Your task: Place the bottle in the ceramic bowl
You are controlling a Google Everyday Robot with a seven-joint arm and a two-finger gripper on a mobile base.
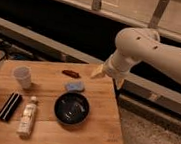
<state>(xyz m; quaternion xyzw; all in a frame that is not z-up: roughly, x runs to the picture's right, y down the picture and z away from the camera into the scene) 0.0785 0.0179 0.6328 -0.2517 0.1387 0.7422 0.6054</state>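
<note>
— wooden tabletop (101, 131), then. where's the bottle on it?
— the bottle (27, 117) lies on its side near the front left edge, white cap pointing toward the back. a flat black case (9, 106) lies just beside it on the left. the ceramic bowl (72, 108) sits near it on the right, not touching.
— and the claw?
— the claw (108, 79) hangs at the end of the pale arm (157, 50), over the back right edge of the tabletop, well apart from the bottle. the bowl lies roughly between the two.
— clenched?
— released, it seems: two pale tips spread, nothing in them.
— anything else?
— a translucent white cup (22, 76) upright at the back left, a blue pad (75, 86) just behind the bowl, and a small reddish-brown thing (71, 74) behind that.
</note>
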